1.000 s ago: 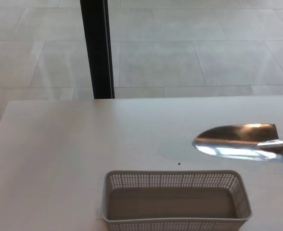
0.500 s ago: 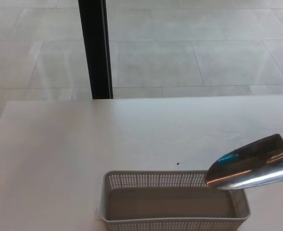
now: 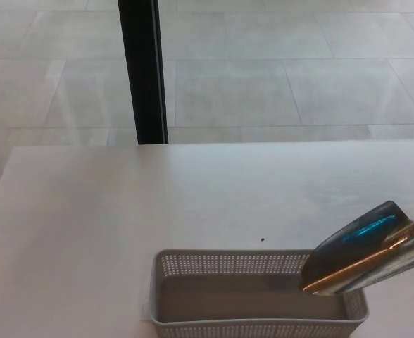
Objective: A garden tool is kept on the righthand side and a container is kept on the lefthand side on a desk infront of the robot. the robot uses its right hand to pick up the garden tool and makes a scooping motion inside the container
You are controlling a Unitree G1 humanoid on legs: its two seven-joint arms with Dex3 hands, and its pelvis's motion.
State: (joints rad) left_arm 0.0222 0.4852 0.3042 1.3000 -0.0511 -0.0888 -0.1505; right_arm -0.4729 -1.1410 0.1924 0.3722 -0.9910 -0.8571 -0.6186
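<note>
Now the trowel [image 3: 365, 255] has tipped down from above the table [image 3: 87, 211], its tip dipping over the right end of the basket [image 3: 256, 296] at the near edge. Scooping's starting; fingers out of sight, can't tell.

Pale grey-white surface [image 3: 87, 211] fills lower half of view, matte, far edge running horizontal across middle; small dark speck [image 3: 262, 239] near centre. Beyond far edge, at 12 o'clock: floor [image 3: 277, 77] of large light grey tiles with thin grout lines, faint reflective sheen. Black vertical post [image 3: 143, 70] at 11 o'clock, rising from behind surface edge to top. Lighting even, diffuse.
</note>
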